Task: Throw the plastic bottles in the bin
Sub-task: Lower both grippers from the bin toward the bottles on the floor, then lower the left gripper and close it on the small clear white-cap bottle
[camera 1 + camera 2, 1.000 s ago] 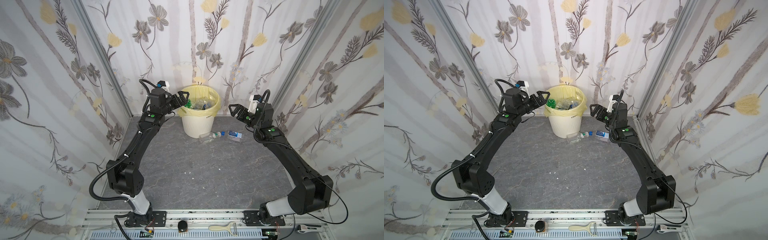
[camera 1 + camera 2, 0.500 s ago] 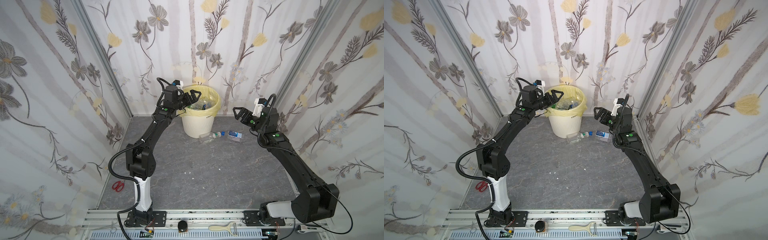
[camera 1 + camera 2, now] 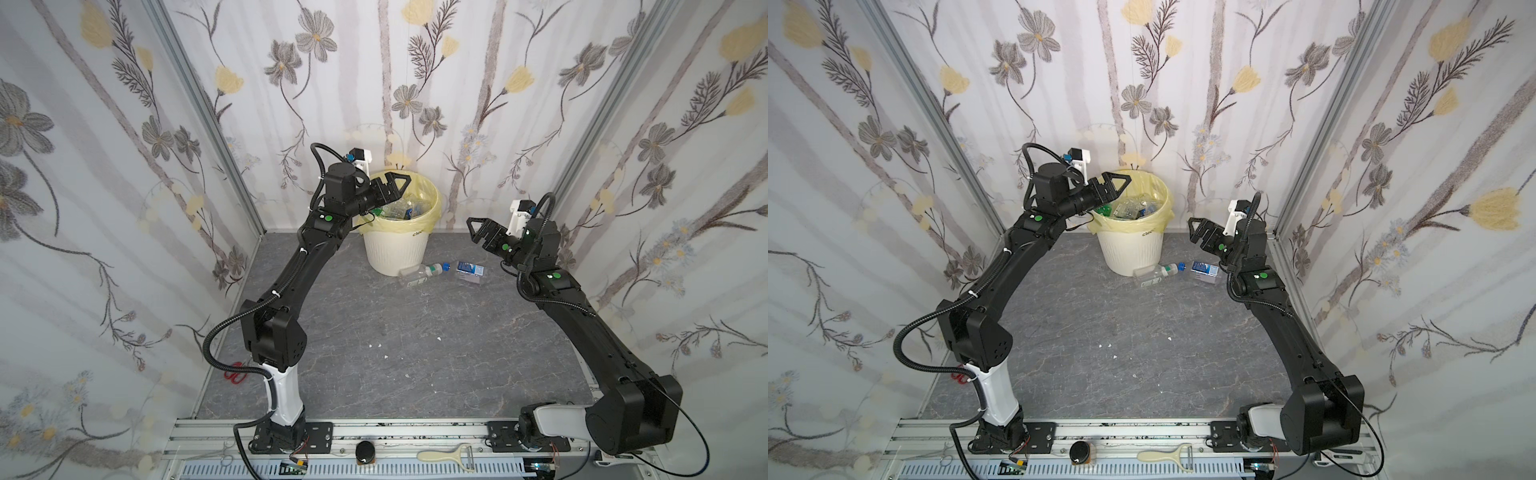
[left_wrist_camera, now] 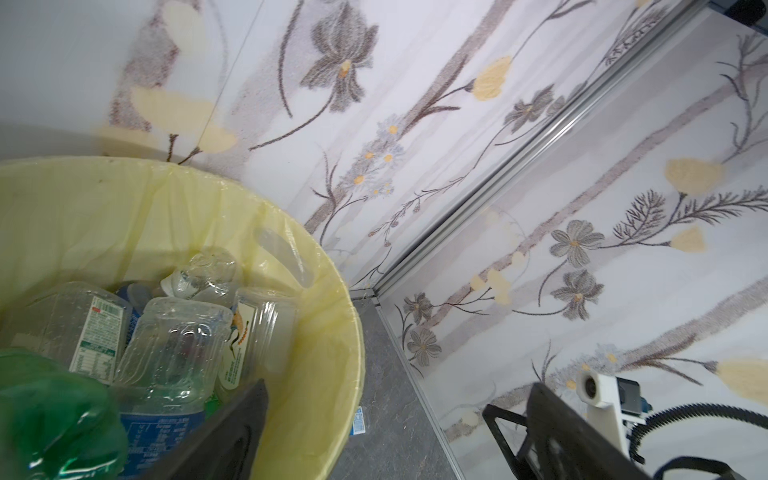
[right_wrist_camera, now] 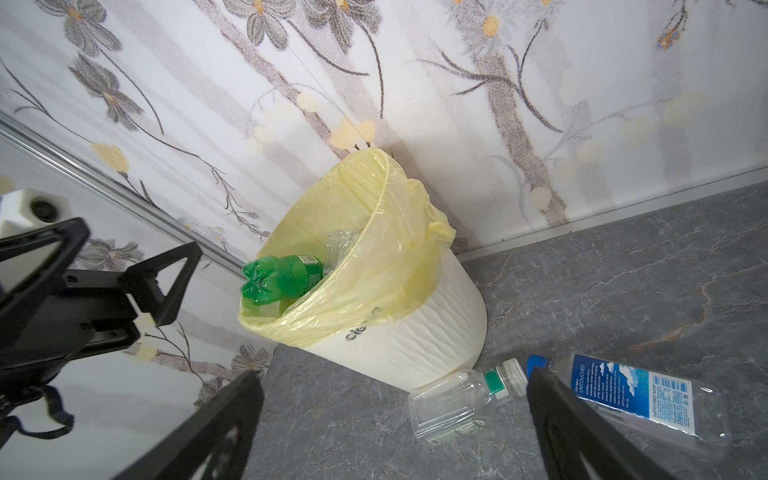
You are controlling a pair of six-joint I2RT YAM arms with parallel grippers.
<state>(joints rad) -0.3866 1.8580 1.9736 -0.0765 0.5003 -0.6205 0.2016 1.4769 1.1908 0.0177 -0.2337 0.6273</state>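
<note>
The bin (image 3: 394, 249) (image 3: 1130, 253), cream-white with a yellow bag over its rim, stands against the back wall. Inside lie several plastic bottles (image 4: 178, 340), one of them green (image 5: 282, 278). My left gripper (image 3: 388, 189) (image 3: 1113, 189) (image 4: 395, 415) hangs open and empty over the bin's left rim. On the floor to the bin's right lie a clear white-capped bottle (image 3: 417, 275) (image 5: 461, 403) and a blue-labelled, blue-capped one (image 3: 468, 270) (image 5: 636, 395). My right gripper (image 3: 478, 230) (image 3: 1198, 232) (image 5: 395, 415) is open and empty in the air above them.
Floral walls close in on three sides, near the bin and the right arm. Red scissors (image 3: 236, 372) lie at the floor's left edge behind the left arm's base. A peeler (image 3: 449, 455) and a black knob (image 3: 365, 451) rest on the front rail. White crumbs (image 3: 384, 347) dot the floor.
My left gripper has swung to the right, from beside the bin to over its rim, and the left arm's lower links have turned. The right gripper shifted slightly right. Both stayed open.
</note>
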